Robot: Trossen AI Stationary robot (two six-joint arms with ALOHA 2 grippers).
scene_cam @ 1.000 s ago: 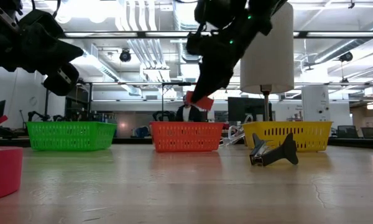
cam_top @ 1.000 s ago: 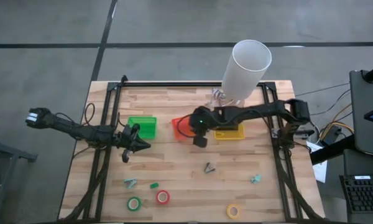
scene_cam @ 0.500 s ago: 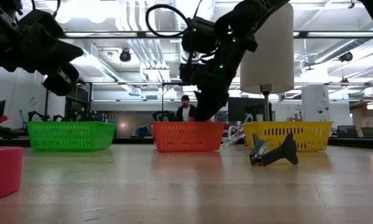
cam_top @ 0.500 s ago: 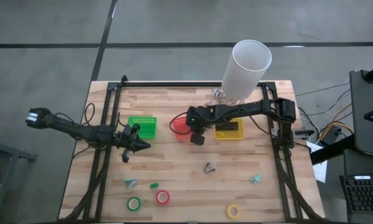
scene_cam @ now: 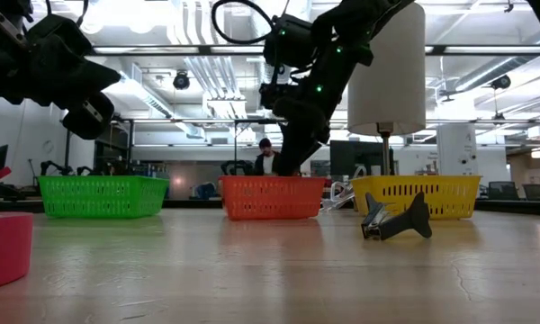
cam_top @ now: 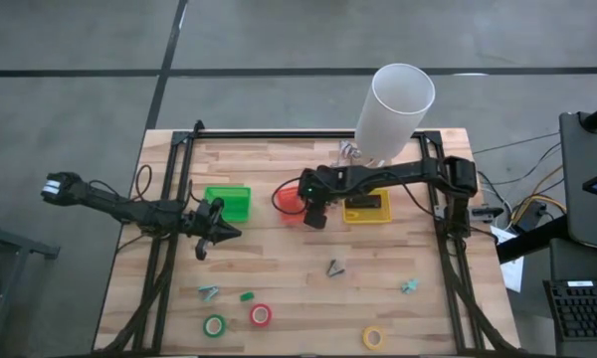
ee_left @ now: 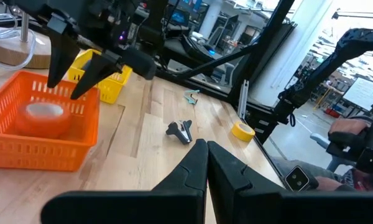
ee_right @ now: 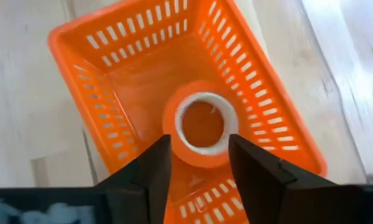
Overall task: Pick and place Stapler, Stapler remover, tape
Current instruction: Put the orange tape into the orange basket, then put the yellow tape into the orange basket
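My right gripper (ee_right: 198, 168) stands open above the orange bin (cam_top: 291, 202), fingers pointing steeply down. An orange-red tape roll (ee_right: 199, 124) lies flat on the bin's floor between and below the fingers, apart from them. It also shows in the left wrist view as the tape roll (ee_left: 43, 115). Green (cam_top: 215, 325), red (cam_top: 261, 315) and yellow (cam_top: 374, 337) tape rolls lie flat near the table's front edge. Staple removers (cam_top: 334, 267) (cam_top: 409, 286) (cam_top: 208, 292) lie on the wood. A dark bar, seemingly the stapler (cam_top: 363, 203), lies in the yellow bin (cam_top: 378, 215). My left gripper (cam_top: 229, 233) waits shut at the left.
A green bin (cam_top: 228, 203) stands left of the orange one. A tall white cylinder (cam_top: 398, 109) on a stand rises at the table's far edge behind the yellow bin. A small green piece (cam_top: 247, 295) lies near the left staple remover. Black rails run along both table sides.
My right gripper has gone a little toward the far edge and down over the orange bin, tipping steeper. It has opened and let go of the orange-red tape roll, which now lies in the bin.
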